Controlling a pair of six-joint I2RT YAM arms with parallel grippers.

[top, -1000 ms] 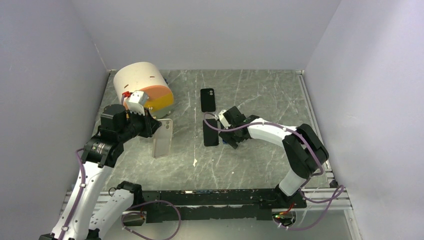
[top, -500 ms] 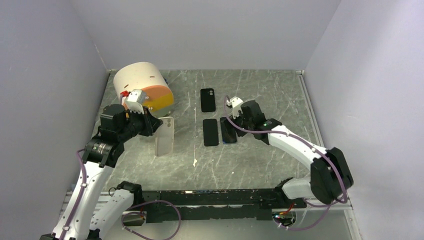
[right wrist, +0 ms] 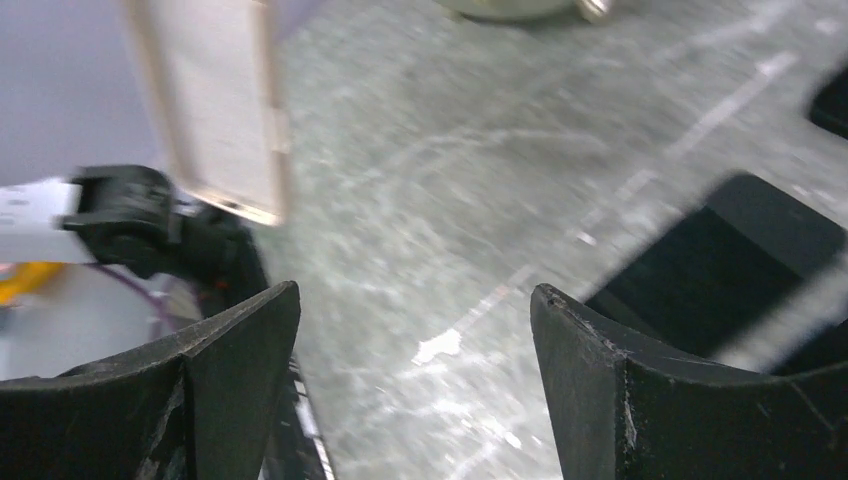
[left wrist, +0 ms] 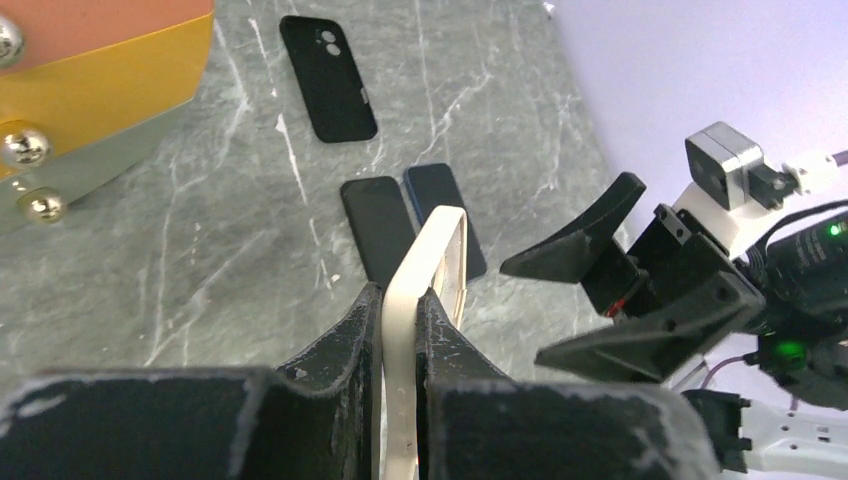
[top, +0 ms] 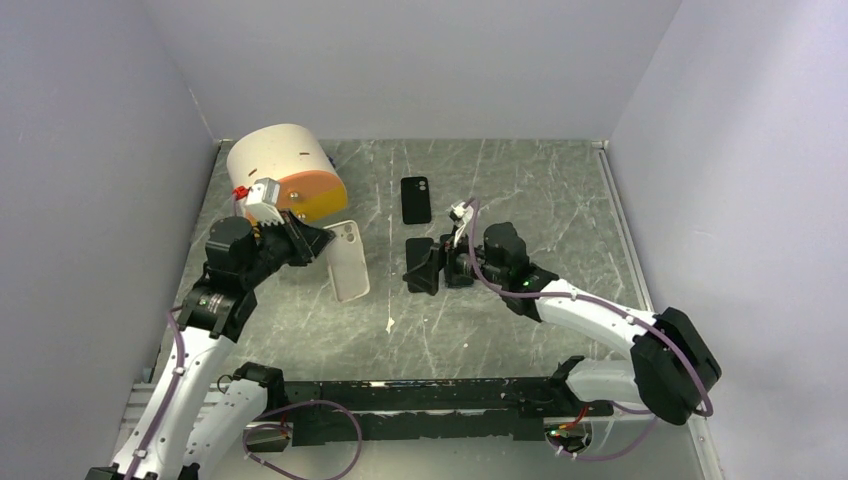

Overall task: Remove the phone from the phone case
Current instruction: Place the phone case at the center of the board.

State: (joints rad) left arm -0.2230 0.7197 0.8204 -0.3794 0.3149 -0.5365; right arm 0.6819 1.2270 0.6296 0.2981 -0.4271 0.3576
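Blue phone [left wrist: 435, 190] clearly visible from left wrist view only

Txt/labels/brands/nos.: none legible, all views. Checked white phone case [top: 348, 262], centre-left, and cream/orange drum [top: 275, 160], upper left: no readable markings on either.

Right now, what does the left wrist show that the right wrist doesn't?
Only the left wrist: the whole black case, a clear view of two phones side by side, the open right gripper from outside, and the left gripper shut on the beige case at its rim. Only the right wrist: the beige case's broad face, blurred. Both: the beige case, a dark phone, and the table.
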